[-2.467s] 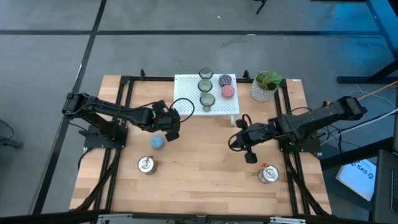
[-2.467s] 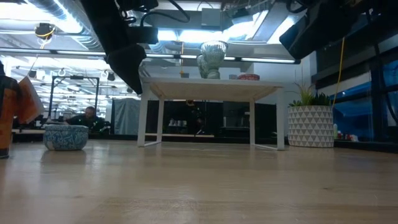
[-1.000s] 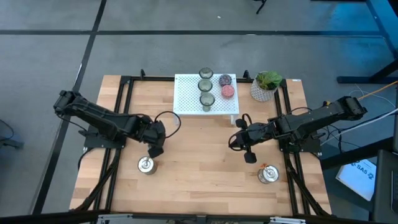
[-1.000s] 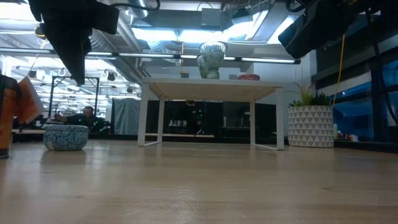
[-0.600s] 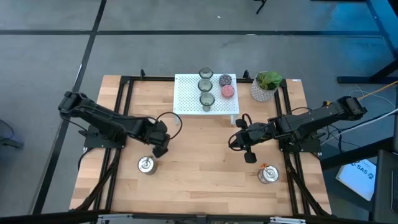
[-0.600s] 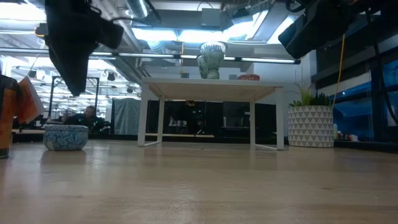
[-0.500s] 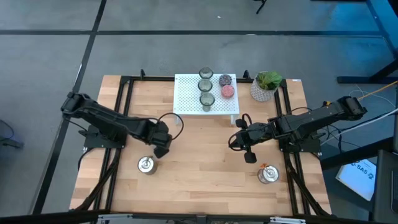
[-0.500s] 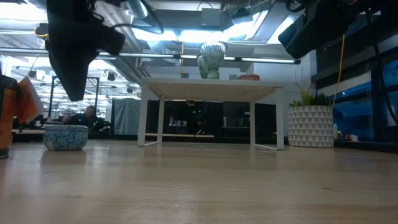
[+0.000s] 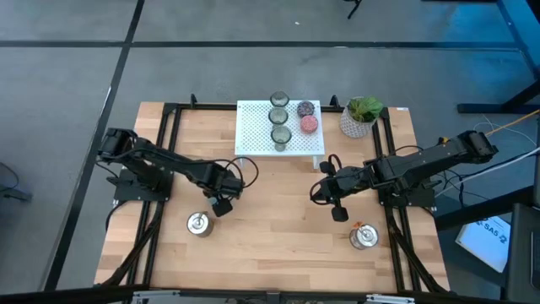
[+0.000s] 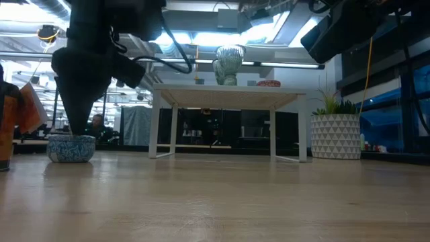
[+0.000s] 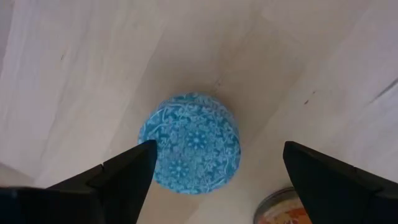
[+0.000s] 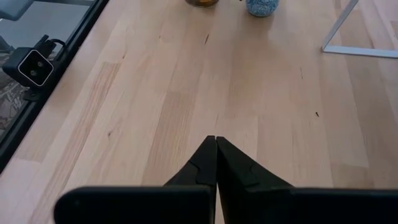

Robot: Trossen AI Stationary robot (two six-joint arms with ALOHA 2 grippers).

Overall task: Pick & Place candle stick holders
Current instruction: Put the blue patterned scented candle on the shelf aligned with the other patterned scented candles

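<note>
A blue patterned cup [image 11: 189, 143] stands on its base on the wooden table [image 9: 278, 236], left of the middle; it also shows in the low view [image 10: 70, 148]. My left gripper [image 11: 217, 146] is open and points down right over it, one finger on either side, and hides it in the high view [image 9: 221, 203]. Three olive glass cups [image 9: 278, 116], a purple cup [image 9: 305, 109] and a pink cup [image 9: 309, 123] stand on the white rack [image 9: 253, 135]. Two silver cups [image 9: 198, 224] [image 9: 363, 237] stand near the front. My right gripper [image 12: 216, 140] is shut and empty, right of the middle [image 9: 325, 190].
A white pot with a green plant [image 9: 361, 116] stands right of the rack at the far edge. The left silver cup [image 11: 285, 208] is close beside the blue cup. Black frame rails [image 9: 160, 169] run along the table's left and right sides. Bare wood lies between the arms.
My left gripper has moved a little toward the table's right edge and come down over the blue cup, and has opened. The blue cup has not moved. My right arm has kept still.
</note>
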